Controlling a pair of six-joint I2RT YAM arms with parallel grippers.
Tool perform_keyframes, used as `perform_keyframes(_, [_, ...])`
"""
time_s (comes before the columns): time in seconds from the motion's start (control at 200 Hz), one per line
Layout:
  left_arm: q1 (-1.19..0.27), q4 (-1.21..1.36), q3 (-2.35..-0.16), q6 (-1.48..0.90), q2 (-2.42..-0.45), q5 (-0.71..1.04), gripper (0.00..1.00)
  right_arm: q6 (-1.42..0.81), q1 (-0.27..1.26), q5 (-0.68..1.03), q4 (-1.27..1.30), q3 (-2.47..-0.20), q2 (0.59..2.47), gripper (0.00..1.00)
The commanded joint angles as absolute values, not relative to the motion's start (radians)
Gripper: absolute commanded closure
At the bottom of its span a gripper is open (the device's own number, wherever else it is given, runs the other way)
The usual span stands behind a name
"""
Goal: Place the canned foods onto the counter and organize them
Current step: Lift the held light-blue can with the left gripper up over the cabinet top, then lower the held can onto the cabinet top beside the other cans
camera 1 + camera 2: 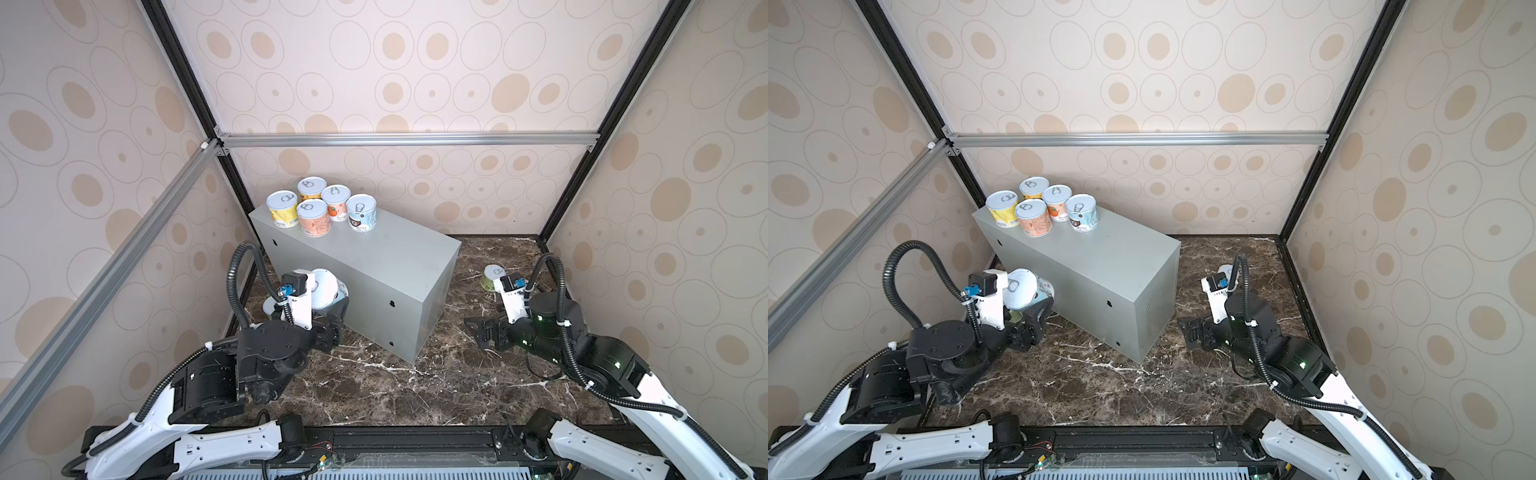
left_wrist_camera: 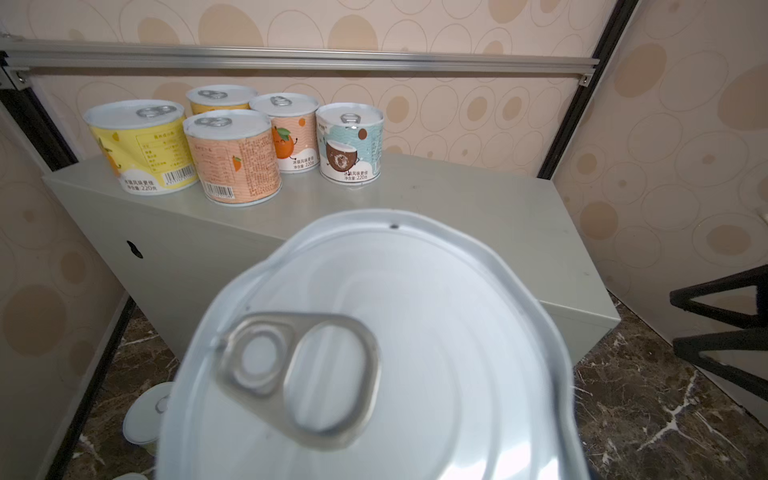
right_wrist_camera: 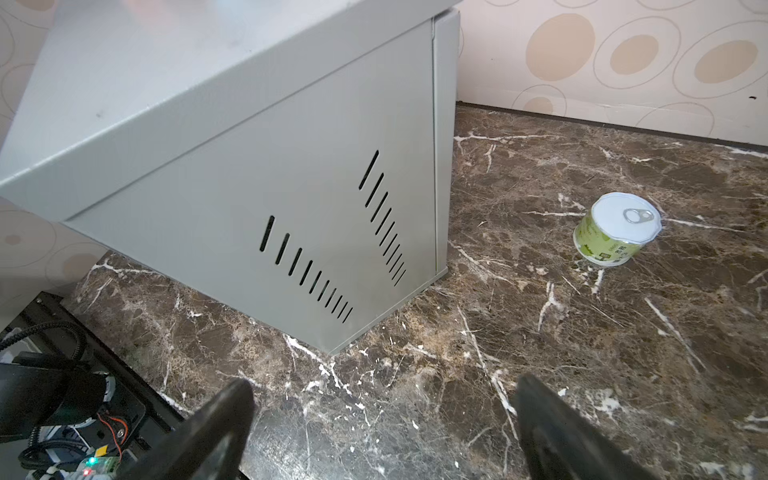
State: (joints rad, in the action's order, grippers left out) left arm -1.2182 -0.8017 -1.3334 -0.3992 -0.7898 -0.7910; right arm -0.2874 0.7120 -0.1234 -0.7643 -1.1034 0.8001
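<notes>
Beige oval-print walls (image 1: 415, 83) and a marble floor (image 1: 374, 386) surround the grey counter (image 1: 386, 266), which is set diagonally. Five cans (image 1: 322, 208) stand clustered at its far left end. The left gripper (image 1: 330, 312) is clamped on a sixth can (image 1: 324, 286), up beside the counter's long side. The right gripper (image 3: 382, 388), jaws apart and empty, hangs low near a green can (image 3: 615, 228) on the floor. Another can (image 2: 145, 411) stands below the held one. Advisable: lift clear of the edge, level the can, and set it on bare top beside the coconut can (image 2: 349, 145) without nudging it. Legible labels: "冰镇风味更佳", "净含量:220克".
</notes>
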Motion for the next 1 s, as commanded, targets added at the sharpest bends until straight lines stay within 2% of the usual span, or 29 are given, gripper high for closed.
perform_keyframes(0.0, [-1.222,-0.837,-1.456,-0.316,-0.856,-0.822,0.37,-0.286,0.707,-0.111,-0.773,-1.13,0.809,0.0])
perform_keyframes(0.29, [-1.162,-0.879,-1.675,-0.26,-1.018,-0.779,0.36,-0.284,0.706,-0.104,-0.767,-1.14,0.822,0.0])
perform_keyframes(0.605, [-0.759,-0.806,-1.688,-0.178,-1.13,-0.377,0.37,-0.265,0.706,-0.125,-0.786,-1.138,0.803,0.0])
perform_keyframes(0.775, [-0.641,-0.737,-1.676,-0.186,-1.194,-0.237,0.38,-0.251,0.706,-0.142,-0.794,-1.123,0.791,0.0])
perform_keyframes(0.995, [-0.556,-0.687,-1.689,-0.195,-1.261,-0.147,0.38,-0.23,0.706,-0.156,-0.799,-1.108,0.784,0.0])
